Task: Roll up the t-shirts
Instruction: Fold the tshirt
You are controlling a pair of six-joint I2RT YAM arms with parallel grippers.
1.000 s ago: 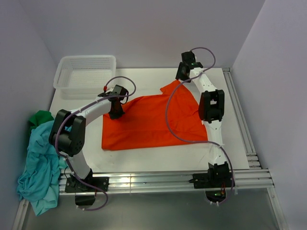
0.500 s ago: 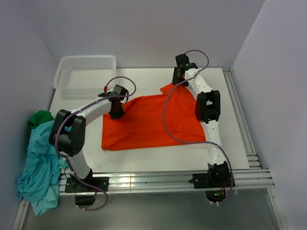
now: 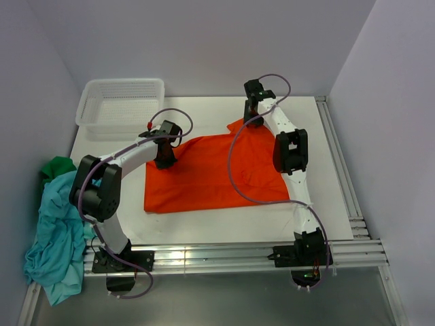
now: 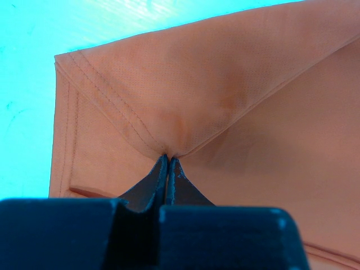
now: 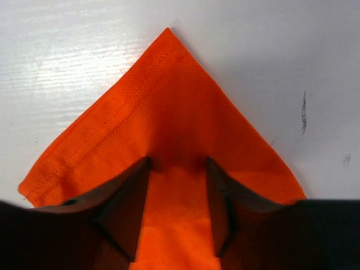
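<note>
The orange t-shirt (image 3: 217, 173) lies spread flat on the white table. My left gripper (image 3: 164, 161) is at its far left corner, shut, pinching a fold of the orange fabric (image 4: 185, 112) at the fingertips (image 4: 167, 156). My right gripper (image 3: 250, 115) is open over the far sleeve tip (image 5: 169, 95), its fingers (image 5: 135, 191) apart and pressed on the orange cloth. The teal-blue t-shirt (image 3: 51, 238) hangs crumpled off the table's left edge. The dark green t-shirt (image 3: 58, 166) lies bunched behind it.
A white mesh basket (image 3: 121, 102) stands at the far left corner of the table (image 3: 319, 156). Metal rails (image 3: 231, 255) run along the near and right edges. Purple cables loop from both arms over the shirt.
My right gripper has lowered toward the sleeve tip. The left gripper and the shirts have not visibly moved.
</note>
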